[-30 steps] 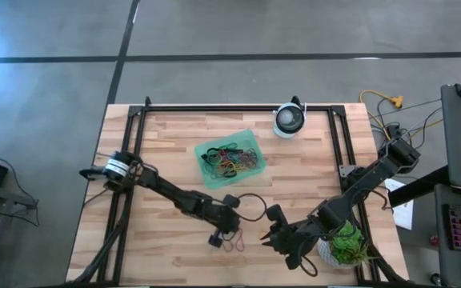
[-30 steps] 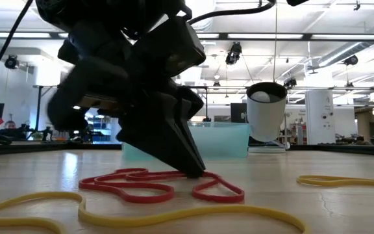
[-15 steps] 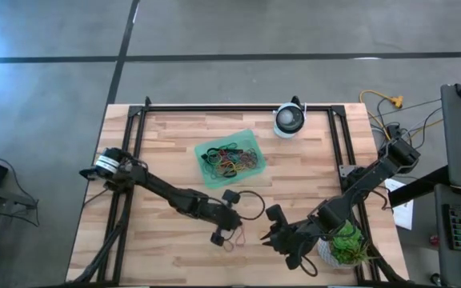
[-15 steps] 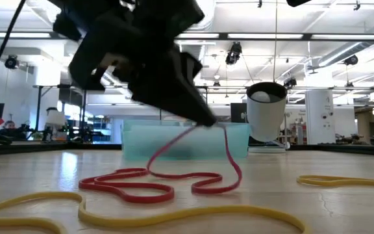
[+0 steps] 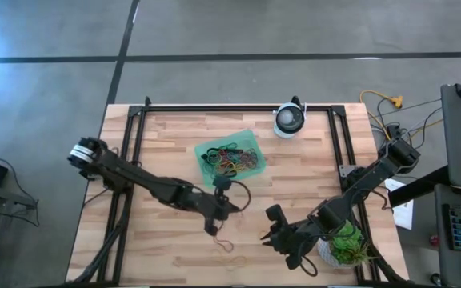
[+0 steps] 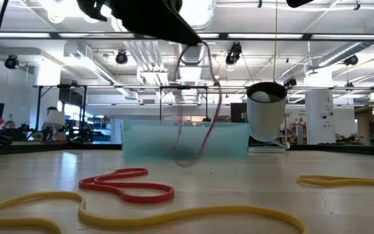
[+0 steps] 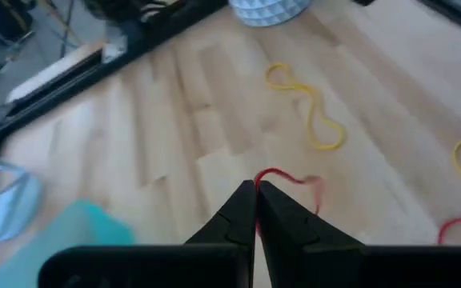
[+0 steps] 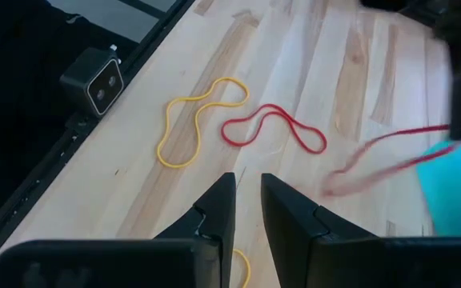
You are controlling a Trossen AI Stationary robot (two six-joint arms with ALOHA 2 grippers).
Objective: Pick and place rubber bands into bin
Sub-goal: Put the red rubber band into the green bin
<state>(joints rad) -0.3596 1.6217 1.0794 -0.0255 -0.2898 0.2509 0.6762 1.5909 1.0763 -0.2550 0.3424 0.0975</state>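
1. Nearest the low camera, a long yellow rubber band [image 6: 141, 214] lies flat on the table, with a red rubber band [image 6: 127, 184] just behind it and a further yellow band [image 6: 343, 180] off toward the white device's side.
2. The left gripper [image 5: 213, 226] is pinched shut on a red band [image 6: 197, 107]. The band hangs from the fingertips as a long vertical loop, clear of the table.
3. The bin [image 5: 230, 158] lies beyond the left gripper, toward the far table edge, and already holds a heap of mixed bands [image 5: 230, 159]. The hanging loop shows in front of the bin's near wall [image 6: 148, 140]. The carry direction is therefore away from the near edge, and the left arm is the arm nearer the bin.
4. The right gripper [image 5: 269, 238] waits near the table's near edge, beside the green plant [image 5: 346, 244], fingers narrowly parted and empty.
5. Change since one second ago: the left gripper was at the table surface on the red bands; it has risen, lifted one band free, and moved toward the bin. The right arm has not moved.
6. A round white device [image 5: 290, 120] stands beyond the bin.
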